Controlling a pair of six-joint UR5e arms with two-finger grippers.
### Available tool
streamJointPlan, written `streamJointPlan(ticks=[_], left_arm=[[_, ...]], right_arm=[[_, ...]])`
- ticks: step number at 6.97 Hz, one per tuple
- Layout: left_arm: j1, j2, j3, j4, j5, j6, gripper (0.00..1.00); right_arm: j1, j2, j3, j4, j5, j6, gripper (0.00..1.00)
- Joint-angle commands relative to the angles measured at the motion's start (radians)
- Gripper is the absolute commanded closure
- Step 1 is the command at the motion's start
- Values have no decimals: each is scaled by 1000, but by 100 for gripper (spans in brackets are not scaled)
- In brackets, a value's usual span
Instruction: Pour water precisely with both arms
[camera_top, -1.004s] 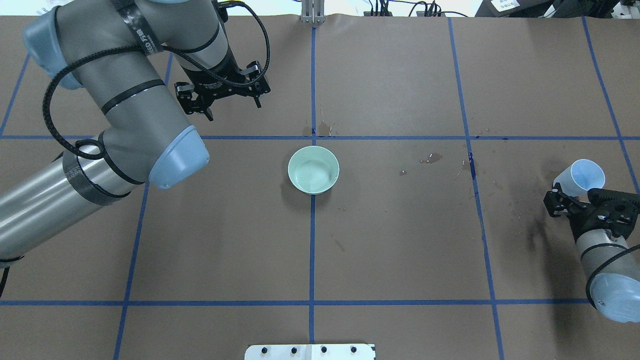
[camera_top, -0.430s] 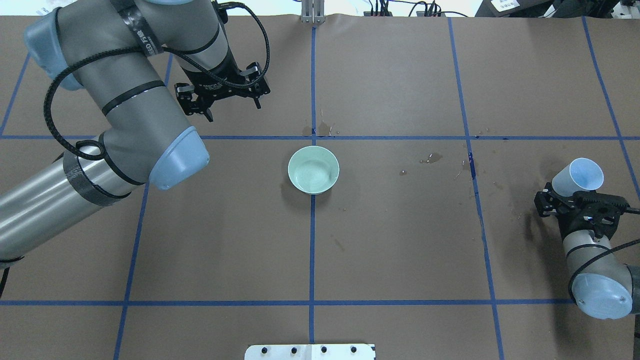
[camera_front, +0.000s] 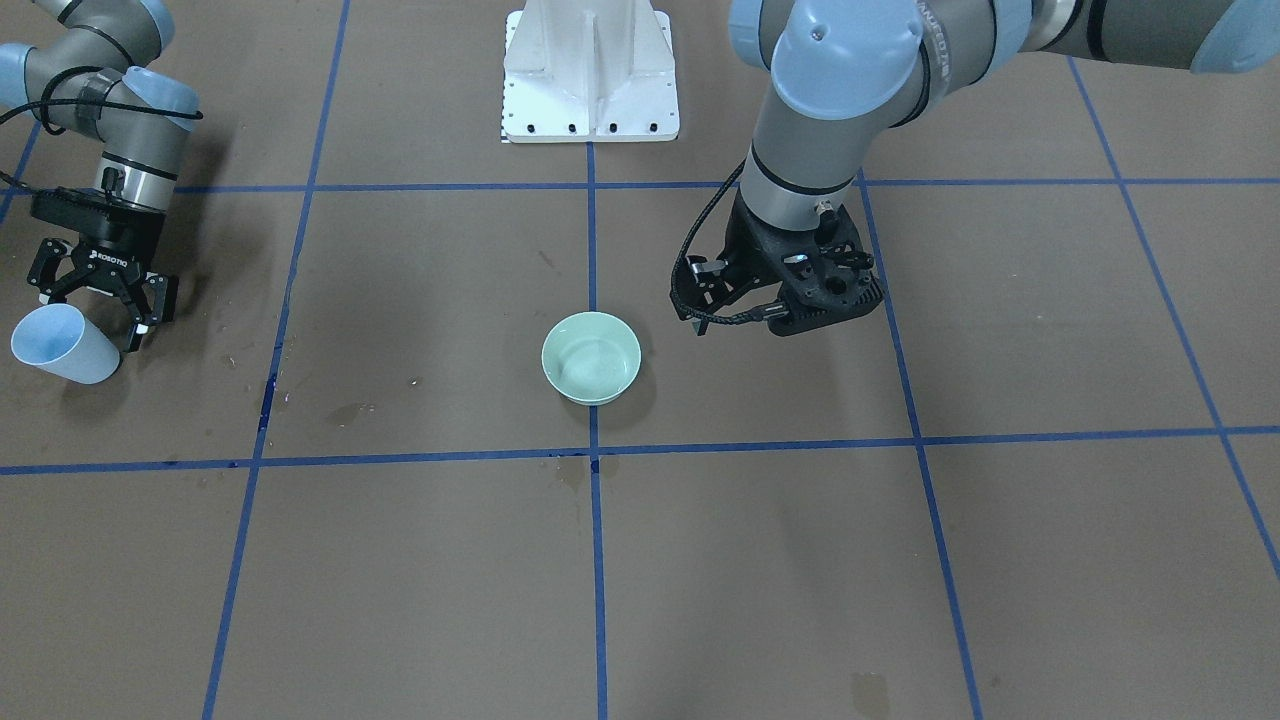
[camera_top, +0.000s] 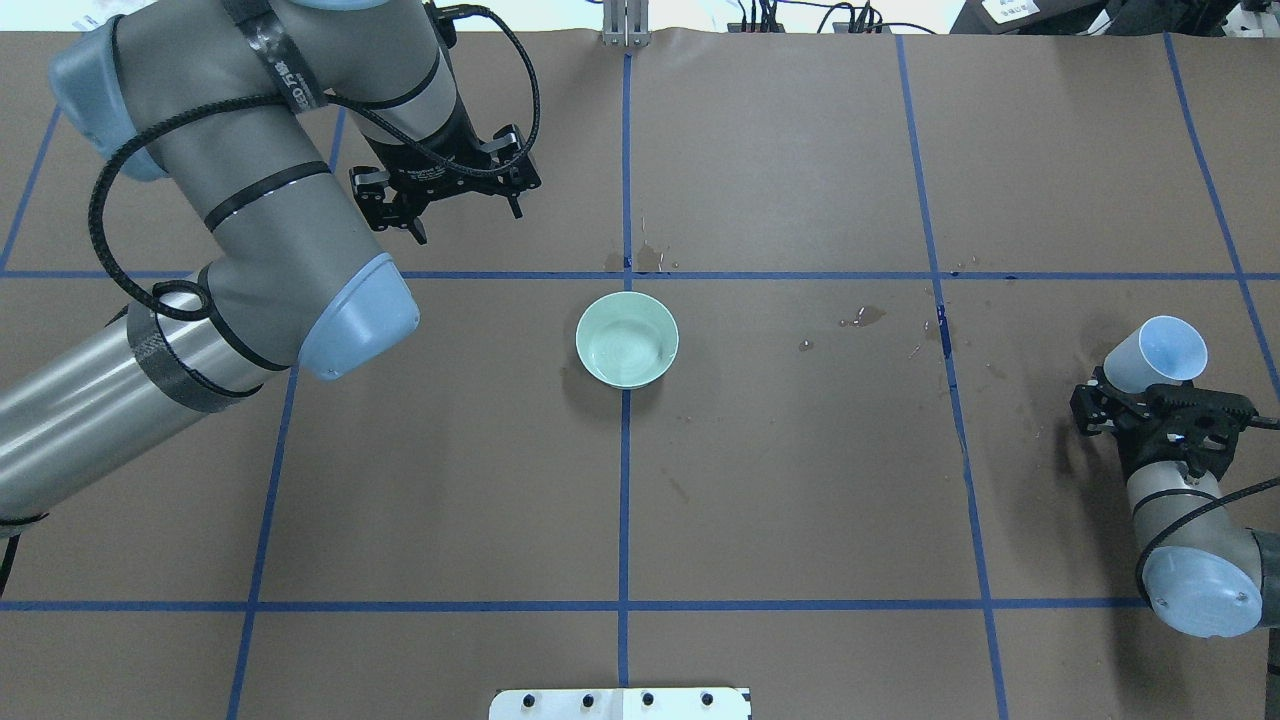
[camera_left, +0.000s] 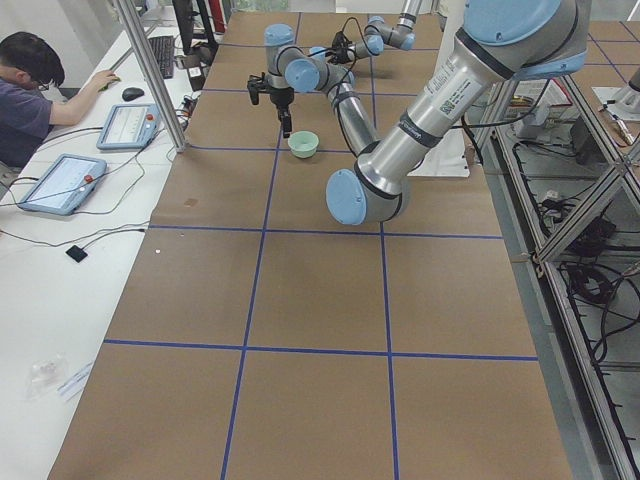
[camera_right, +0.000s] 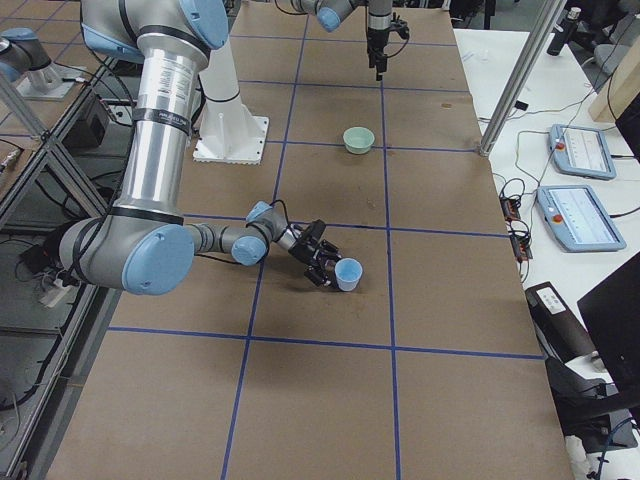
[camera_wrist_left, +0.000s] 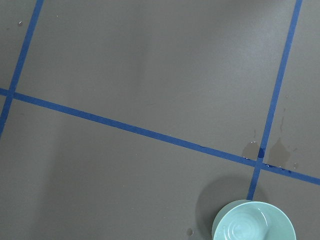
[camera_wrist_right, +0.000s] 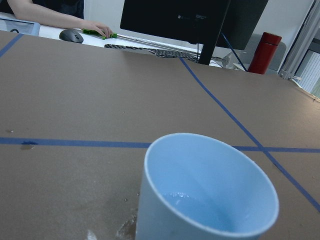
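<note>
Pale-blue cup (camera_wrist_right: 207, 192), well right of the bowl (camera_top: 627, 339), shows its water (camera_wrist_right: 186, 201) only in the right wrist view — right gripper (camera_front: 92, 312) spread open beside it; left gripper (camera_top: 467, 222), beyond the bowl, open and empty.

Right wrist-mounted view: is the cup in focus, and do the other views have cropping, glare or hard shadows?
Right wrist-mounted: the cup is sharp, its body cropped by the bottom edge; the monitor behind is slightly softer. Left wrist-mounted: the bowl is cut off at the bottom. Overhead exterior: even light, soft shadows, no strong glare.
</note>
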Motion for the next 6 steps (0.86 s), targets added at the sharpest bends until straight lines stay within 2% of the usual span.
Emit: streamJointPlan(ticks=[1, 6], left_arm=[[0, -1, 0, 0, 0, 0, 0], [0, -1, -2, 0, 0, 0, 0]], right_arm=[[2, 1, -5, 1, 1, 0, 0], [28, 1, -17, -1, 8, -3, 2]])
